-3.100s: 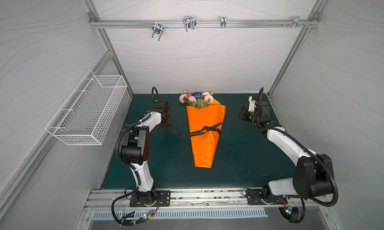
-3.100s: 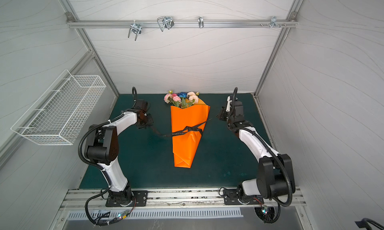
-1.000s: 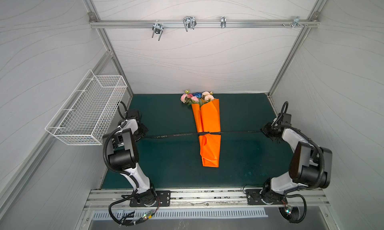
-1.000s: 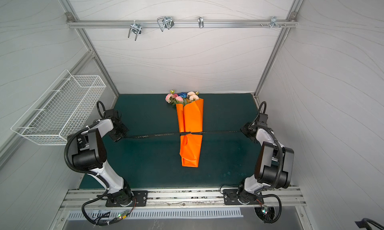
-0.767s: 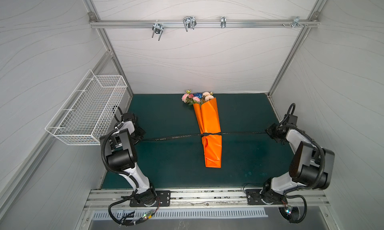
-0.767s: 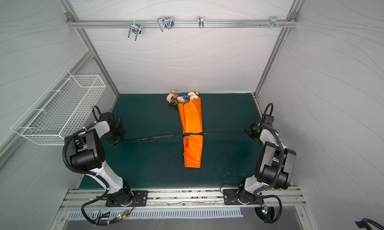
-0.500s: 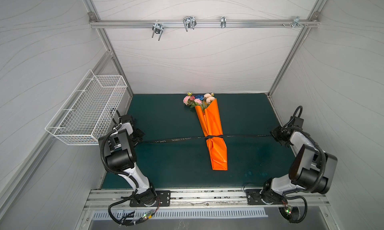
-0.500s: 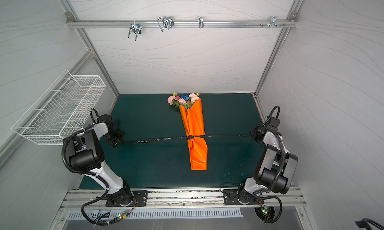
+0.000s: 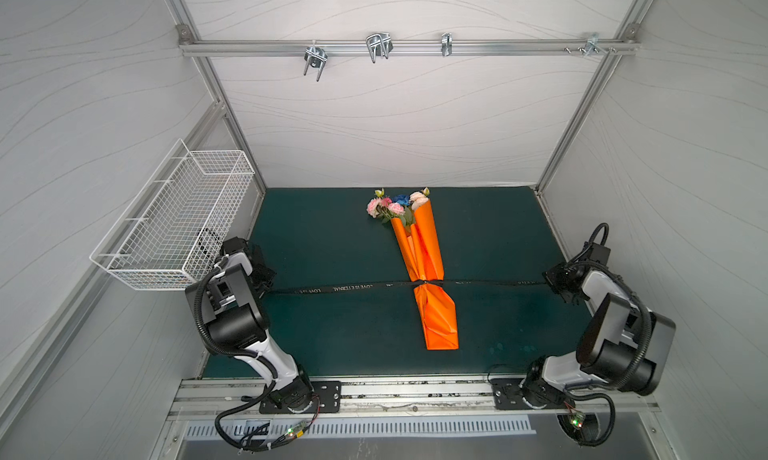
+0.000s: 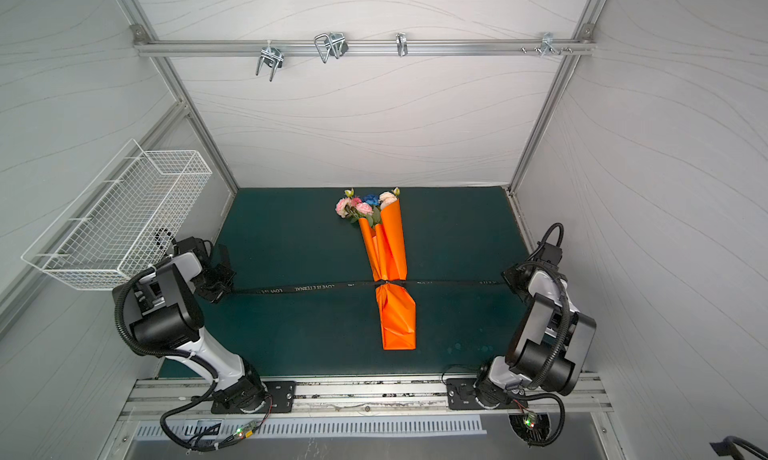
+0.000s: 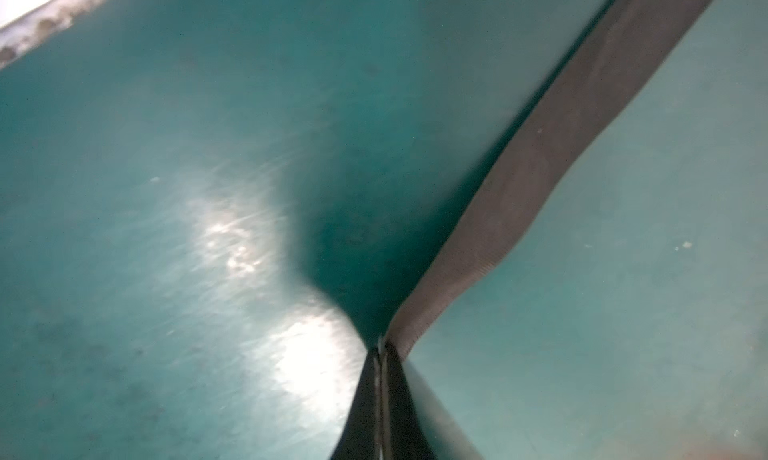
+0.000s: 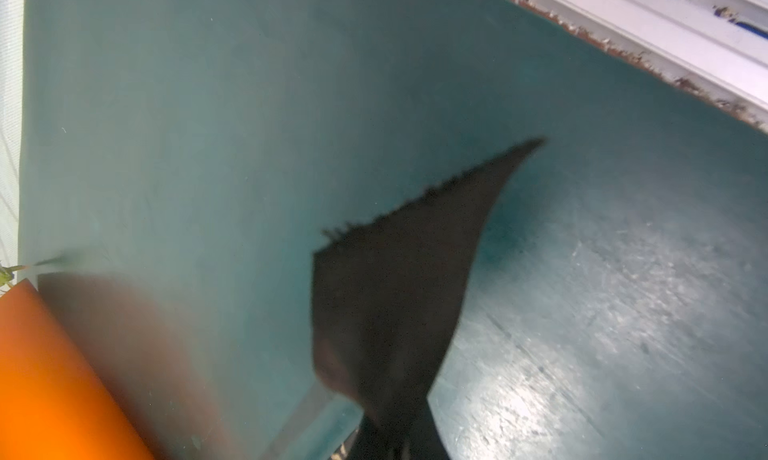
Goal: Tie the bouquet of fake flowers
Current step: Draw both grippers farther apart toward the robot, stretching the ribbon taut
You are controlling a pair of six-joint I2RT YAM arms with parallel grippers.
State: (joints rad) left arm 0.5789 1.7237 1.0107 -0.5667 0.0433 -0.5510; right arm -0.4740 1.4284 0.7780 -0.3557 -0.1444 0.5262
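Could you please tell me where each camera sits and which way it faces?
Both top views: high at the front, looking down at the green mat, the bouquet of fake flowers, left arm and right arm.
Left wrist: on the left arm, low over the mat, looking along the black ribbon; shut jaws at the frame's edge.
Right wrist: on the right arm, facing the ribbon's frayed end and the orange paper; jaws barely in frame.
Shared: all views show the mat and ribbon.

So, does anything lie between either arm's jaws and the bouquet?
Nothing visible does. Only bare mat lies on each side, crossed by the ribbon both jaws pinch, pulled straight to the orange paper around the bouquet.
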